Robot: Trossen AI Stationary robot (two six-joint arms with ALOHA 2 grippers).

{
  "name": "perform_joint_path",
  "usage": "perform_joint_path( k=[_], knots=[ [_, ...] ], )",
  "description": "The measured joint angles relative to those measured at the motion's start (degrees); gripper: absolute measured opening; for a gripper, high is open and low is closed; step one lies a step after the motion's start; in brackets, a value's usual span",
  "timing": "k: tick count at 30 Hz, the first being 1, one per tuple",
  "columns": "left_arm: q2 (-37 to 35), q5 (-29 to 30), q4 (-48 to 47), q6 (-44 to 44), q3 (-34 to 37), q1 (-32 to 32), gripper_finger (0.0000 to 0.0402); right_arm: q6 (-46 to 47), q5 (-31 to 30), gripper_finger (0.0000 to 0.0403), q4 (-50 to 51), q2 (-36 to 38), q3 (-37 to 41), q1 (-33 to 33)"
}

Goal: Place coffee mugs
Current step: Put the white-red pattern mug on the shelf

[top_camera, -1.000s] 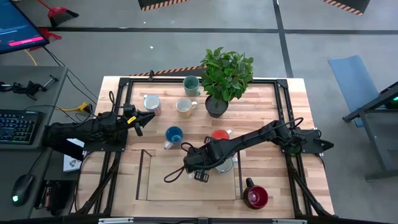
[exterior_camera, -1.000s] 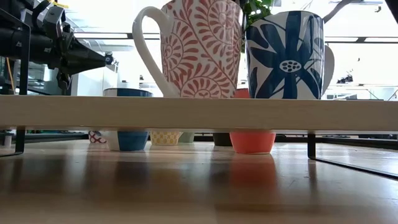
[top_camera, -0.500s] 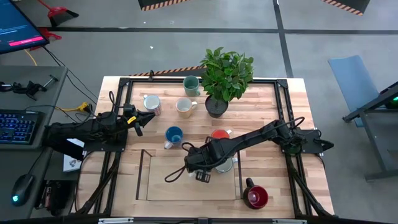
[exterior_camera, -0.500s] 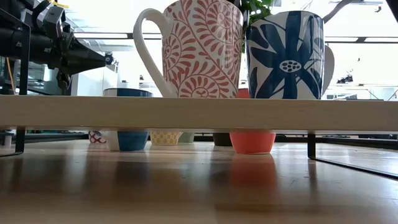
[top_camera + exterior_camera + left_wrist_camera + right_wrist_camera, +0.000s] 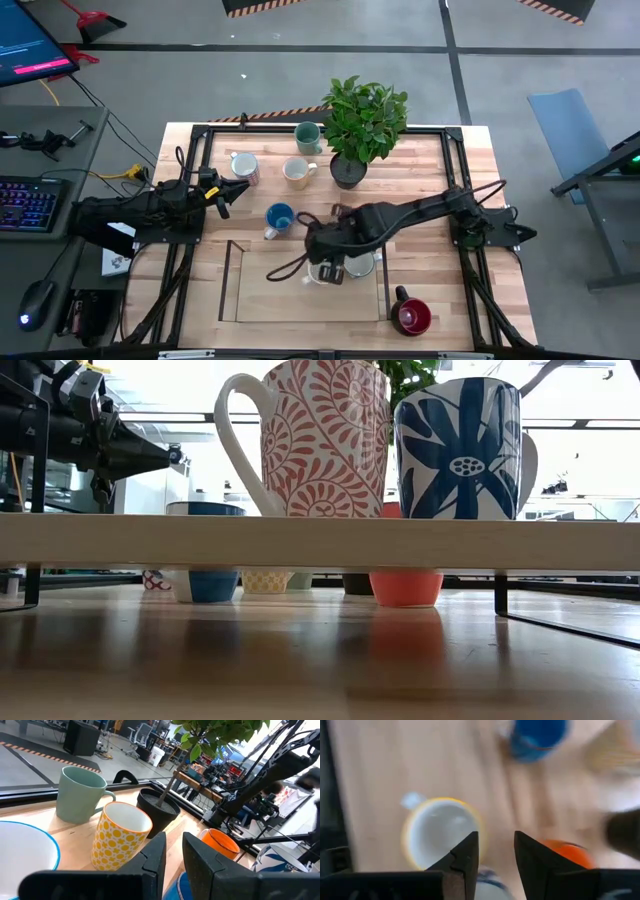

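Two mugs stand on the raised wooden board [image 5: 262, 290]: a white mug with a red leaf pattern [image 5: 310, 440] [image 5: 322, 272] and a blue flower mug [image 5: 458, 448] [image 5: 362, 266]. My right gripper [image 5: 333, 248] [image 5: 495, 852] hovers above them, open and empty. The blue mug [image 5: 279, 217], orange mug [image 5: 352, 214], yellow dotted mug [image 5: 297, 170], patterned white mug [image 5: 243, 165] and teal mug [image 5: 307, 136] stand on the table. A dark red mug [image 5: 411, 317] stands near the front right. My left gripper [image 5: 238, 189] [image 5: 173, 851] waits slightly open at the table's left.
A dark pot with a leafy plant [image 5: 362, 125] stands at the far middle, close to the teal and yellow mugs. A black frame [image 5: 200, 135] runs round the table's edges. The board's left part is bare wood.
My right gripper has drawn up and toward the table's far edge, away from the red-patterned mug, which now stands free on the board. Just before that, this mug stood upright beside the blue flower mug.
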State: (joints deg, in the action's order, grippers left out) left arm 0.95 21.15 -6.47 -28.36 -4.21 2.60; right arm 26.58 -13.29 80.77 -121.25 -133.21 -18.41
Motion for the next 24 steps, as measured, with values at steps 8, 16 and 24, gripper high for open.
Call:
perform_joint_path(
  k=[8, 16, 24],
  knots=[
    [0.0, 1.0, 0.1, 1.8, 0.0, 0.0, 0.0053, -2.0, -22.0, 0.0103, 8.3, 6.1, 2.5, -0.3],
    [0.0, 2.8, 2.2, 3.6, 0.0, 0.0, 0.0053, 10.1, -29.3, 0.0103, 9.1, 21.7, 18.3, 0.3],
    [1.1, 6.8, 9.9, 6.0, 0.0, 4.1, 0.0081, 28.9, -29.2, 0.0103, 6.7, 39.4, 42.6, 0.4]
  ],
)
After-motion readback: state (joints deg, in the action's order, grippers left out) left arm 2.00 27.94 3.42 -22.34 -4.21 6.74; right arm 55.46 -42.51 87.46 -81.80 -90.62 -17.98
